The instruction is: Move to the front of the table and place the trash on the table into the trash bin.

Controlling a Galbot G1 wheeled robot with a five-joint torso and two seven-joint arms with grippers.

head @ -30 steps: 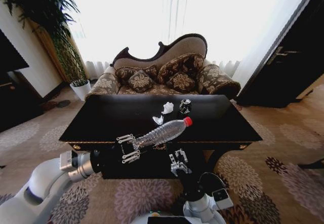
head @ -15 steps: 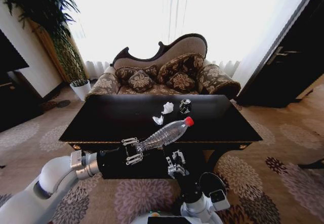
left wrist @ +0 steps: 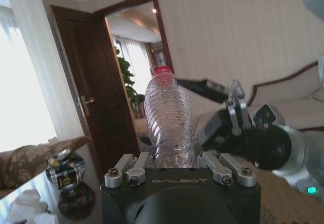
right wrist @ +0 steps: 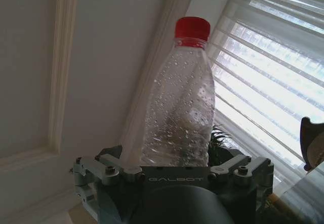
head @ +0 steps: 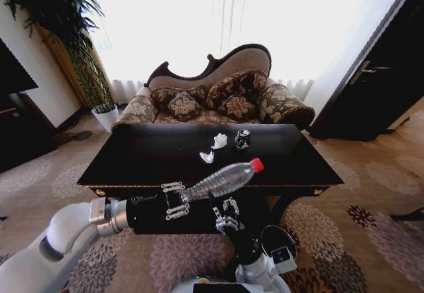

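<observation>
Gripping the bottle [head: 222, 179] base: left tool [head: 173, 201], above table [head: 132, 164].

Clear red-capped bottle [head: 218, 181] tilts above the glossy table [head: 132, 160]; can [head: 242, 138], paper scraps [head: 213, 148] lie there.

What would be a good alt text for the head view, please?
The left gripper holds a clear plastic bottle by its base, above the front edge of a black table. Two paper scraps and a can lie on the table.
</observation>
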